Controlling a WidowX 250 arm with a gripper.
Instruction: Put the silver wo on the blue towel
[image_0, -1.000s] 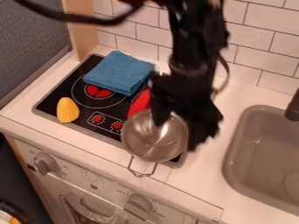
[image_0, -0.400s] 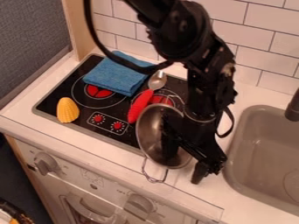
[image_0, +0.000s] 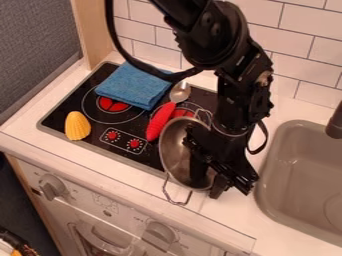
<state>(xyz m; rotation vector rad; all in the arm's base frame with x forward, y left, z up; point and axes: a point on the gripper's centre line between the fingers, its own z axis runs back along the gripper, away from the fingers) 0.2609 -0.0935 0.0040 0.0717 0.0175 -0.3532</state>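
My gripper (image_0: 206, 187) pinches the tilted pan (image_0: 174, 150) by its rim, a sensible hold; the metal looks stiff, fairly light, probably slippery.

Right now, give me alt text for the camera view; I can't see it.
A black robot gripper is at the tilted silver wok, over the front right of a toy stove. A folded blue towel lies at the stove's back left, a red-handled spoon beside it and a ridged yellow toy farther forward.
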